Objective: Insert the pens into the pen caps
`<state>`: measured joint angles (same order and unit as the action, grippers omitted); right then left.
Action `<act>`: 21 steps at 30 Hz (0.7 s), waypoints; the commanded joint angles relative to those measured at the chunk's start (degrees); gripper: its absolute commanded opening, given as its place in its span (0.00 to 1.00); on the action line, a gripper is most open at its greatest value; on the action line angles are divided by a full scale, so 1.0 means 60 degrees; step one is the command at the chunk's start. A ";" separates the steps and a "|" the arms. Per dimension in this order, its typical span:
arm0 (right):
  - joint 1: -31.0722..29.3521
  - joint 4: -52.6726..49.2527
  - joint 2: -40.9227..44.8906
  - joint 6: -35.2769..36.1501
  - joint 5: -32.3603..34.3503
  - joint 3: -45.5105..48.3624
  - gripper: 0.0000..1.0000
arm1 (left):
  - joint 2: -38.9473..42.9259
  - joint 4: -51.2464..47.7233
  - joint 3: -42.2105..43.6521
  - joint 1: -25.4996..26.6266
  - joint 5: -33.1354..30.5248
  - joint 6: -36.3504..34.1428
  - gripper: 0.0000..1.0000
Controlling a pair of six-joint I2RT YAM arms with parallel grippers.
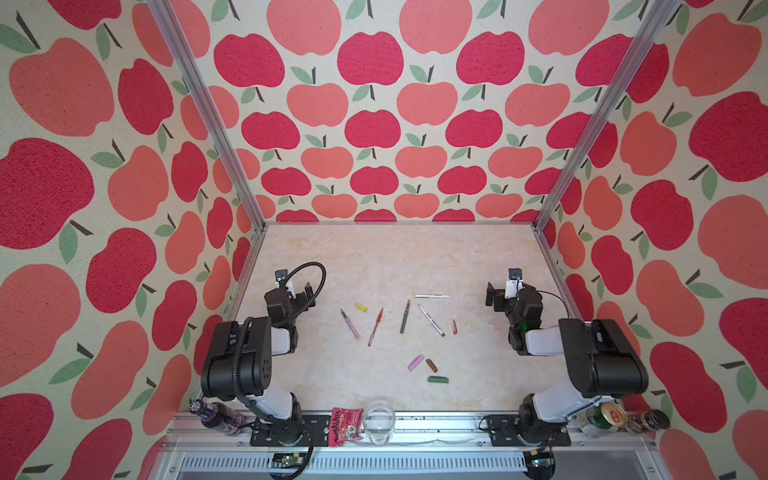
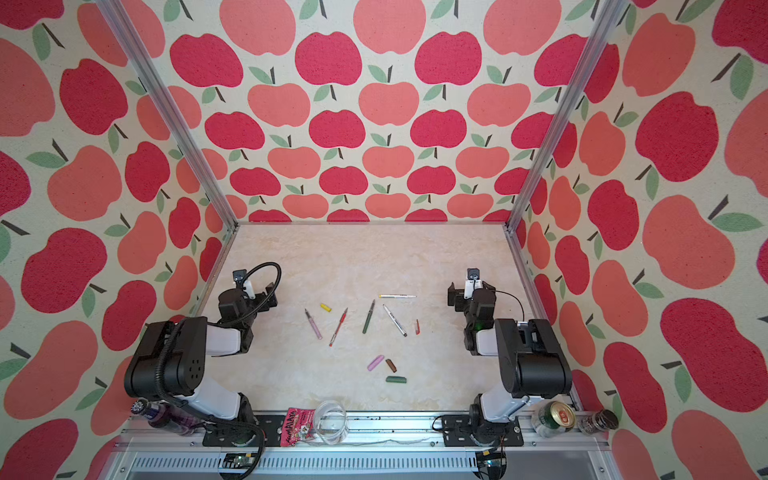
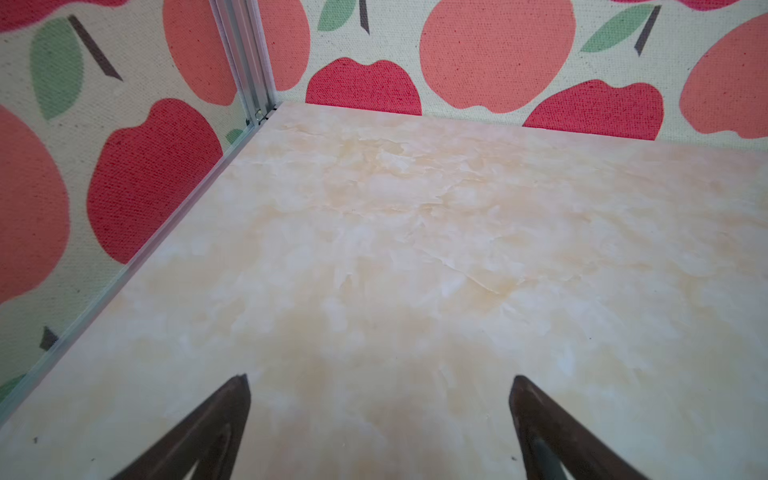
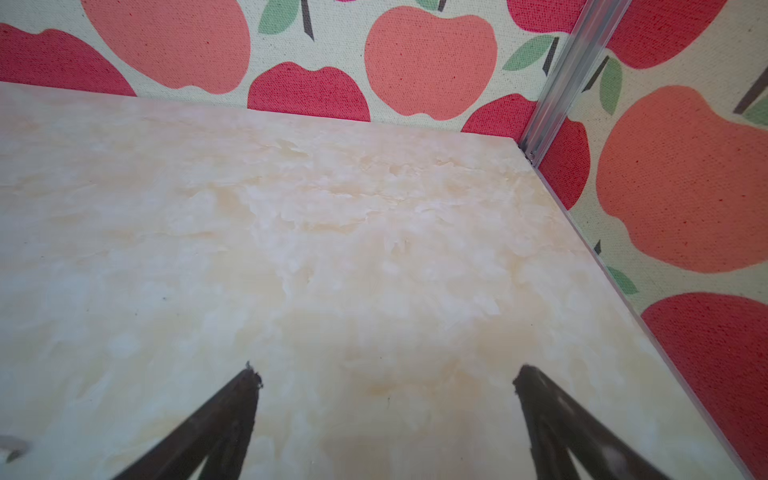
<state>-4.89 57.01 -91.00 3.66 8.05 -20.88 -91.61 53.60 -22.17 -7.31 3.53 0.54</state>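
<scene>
On the marble table (image 1: 374, 257) lie the pens: a lilac-pink one (image 1: 350, 324), a red one (image 1: 375, 327), a dark green one (image 1: 404, 316) and two white ones (image 1: 432, 296) (image 1: 431, 320). The pen caps lie loose: yellow (image 1: 361, 307) between the lilac and red pens, thin red (image 1: 455, 327), and pink (image 1: 415, 363), brown (image 1: 431, 365) and dark green (image 1: 438, 379) nearer the front. My left gripper (image 1: 307, 293) (image 3: 380, 380) hovers left of them, open and empty. My right gripper (image 1: 492, 297) (image 4: 384, 374) hovers to their right, also open and empty. Both wrist views show mostly bare table.
Along the front rail stand a purple bottle (image 1: 216, 415), a red snack packet (image 1: 345, 426), a clear glass (image 1: 379, 419), a can (image 1: 611, 413) and a dark jar (image 1: 648, 422). Apple-print walls and aluminium posts (image 1: 208, 112) close in the table's sides and back.
</scene>
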 commanded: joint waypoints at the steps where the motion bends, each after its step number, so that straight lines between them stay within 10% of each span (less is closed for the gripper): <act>1: -0.0039 0.0166 -0.0012 0.0162 -0.0081 0.0070 0.99 | -0.0049 0.0199 0.0092 -0.0011 0.0276 0.0116 0.99; 21: 0.0154 0.0016 -0.0009 -0.0083 -0.0046 0.0005 1.00 | -0.0044 0.0068 0.0033 -0.0023 0.0314 0.0116 0.99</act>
<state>-4.34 56.99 -91.00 3.62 8.05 -20.88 -91.61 53.56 -22.17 -7.27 4.10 0.54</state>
